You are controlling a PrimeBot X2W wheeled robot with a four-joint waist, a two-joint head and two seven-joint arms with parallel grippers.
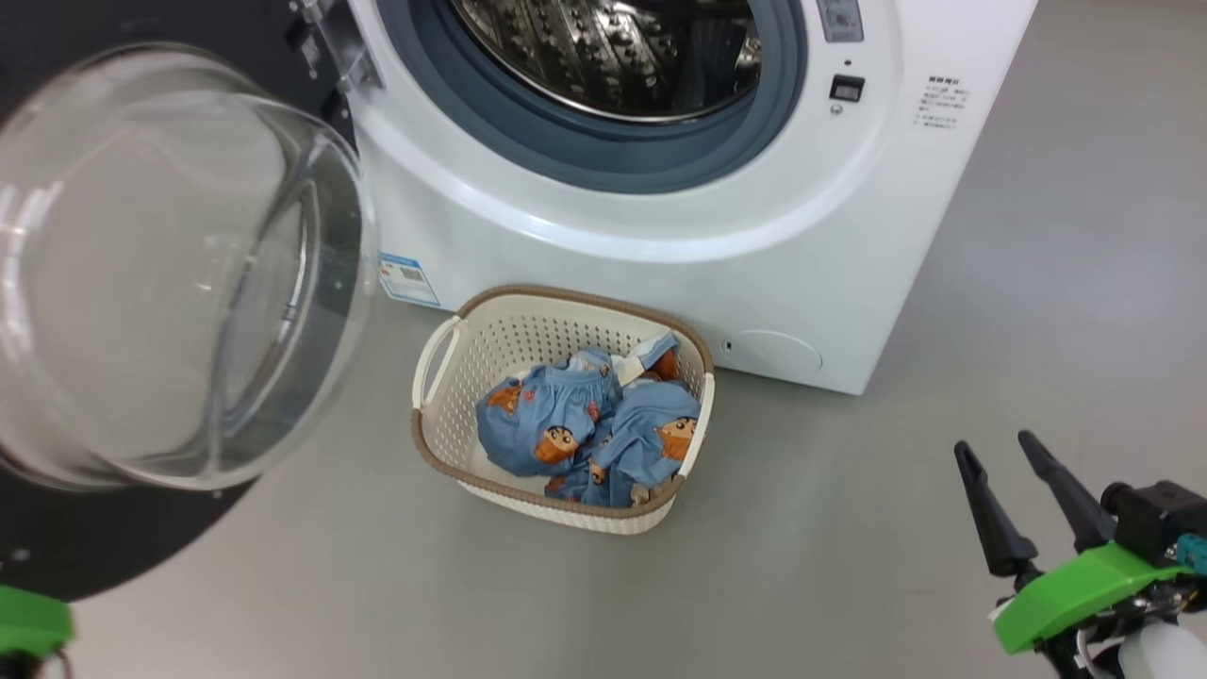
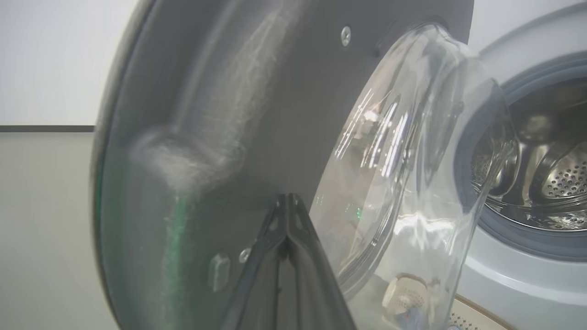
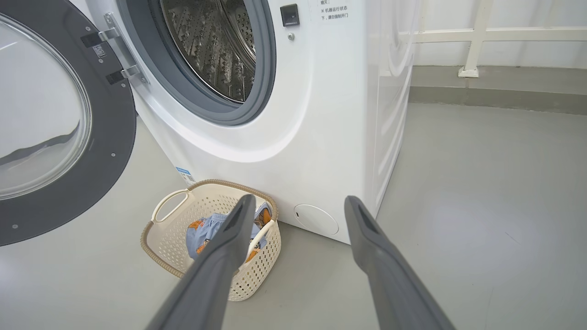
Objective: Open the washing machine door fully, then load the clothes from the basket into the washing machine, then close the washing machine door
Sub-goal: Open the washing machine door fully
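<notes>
The basket (image 1: 528,344) of clothes (image 1: 566,424) lies left of spread right jaws.

Washing machine door (image 3: 110,151): dark ring whose inner face looks smooth and matt, dotted with small bright metal screws; its bulging bowl (image 1: 170,273) is clear, glossy glass streaked with reflections. Hinge (image 3: 122,50): bare bright metal. Washing machine (image 1: 603,273): smooth white casing with a soft sheen. Gasket (image 1: 603,160): matt grey rubber. Drum (image 1: 613,47): shiny perforated steel. Basket (image 1: 575,295): cream perforated plastic, brown woven-look rim. Clothes (image 1: 556,415): soft, crumpled printed cloth. Floor (image 1: 849,566): smooth grey, faintly reflective. My right jaws: matt dark plastic on a glossy green plastic mount (image 1: 1075,585).
</notes>
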